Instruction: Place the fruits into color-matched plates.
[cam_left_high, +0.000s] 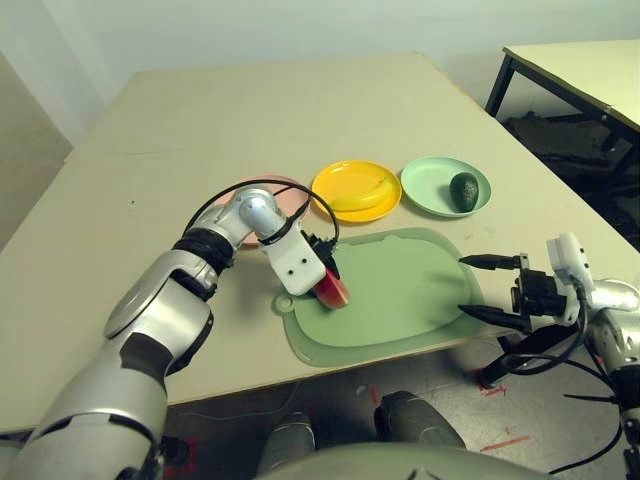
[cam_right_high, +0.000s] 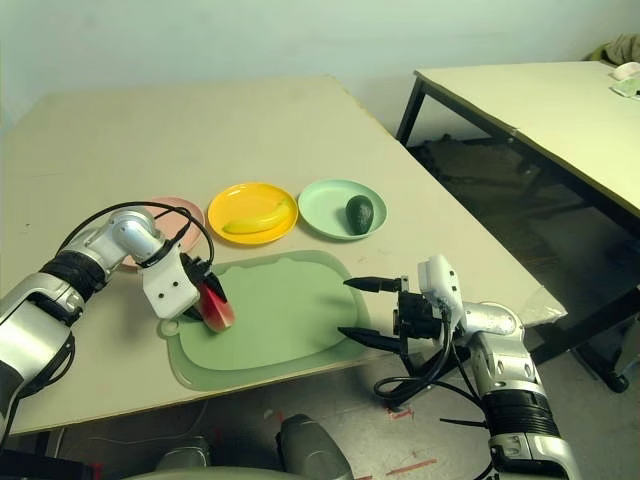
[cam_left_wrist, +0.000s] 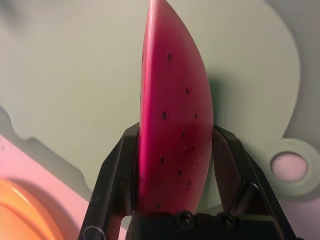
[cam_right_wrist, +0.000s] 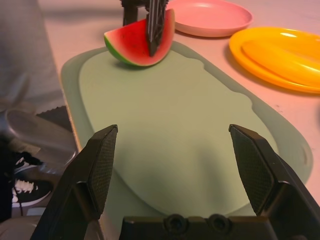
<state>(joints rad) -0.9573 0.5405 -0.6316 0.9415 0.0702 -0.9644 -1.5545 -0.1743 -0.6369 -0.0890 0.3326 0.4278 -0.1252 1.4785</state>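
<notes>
Place: a lab or test room, bare and plain.
Walls: blank and pale.
Furniture: beige work table (cam_left_high: 300, 110), a second table (cam_right_high: 540, 110) at right.
Floor: red tape marks (cam_left_high: 500, 440), loose cables (cam_right_high: 430, 395).

Three round plates sit in a row across the middle of the head view: one pink plate (cam_left_high: 283, 196) at centre left, one yellow plate (cam_left_high: 352, 178) in the centre, one mint green plate (cam_left_high: 432, 184) at centre right; three toy fruits: one watermelon wedge (cam_left_high: 333, 291) at lower centre, one banana (cam_left_high: 366, 194), one avocado (cam_left_high: 463, 190); one green cutting mat (cam_left_high: 400, 290) at lower centre; two tables, the second table (cam_left_high: 585, 72) at the upper right; two grippers, the left gripper (cam_left_high: 327, 268) and the right gripper (cam_left_high: 468, 285).
</notes>
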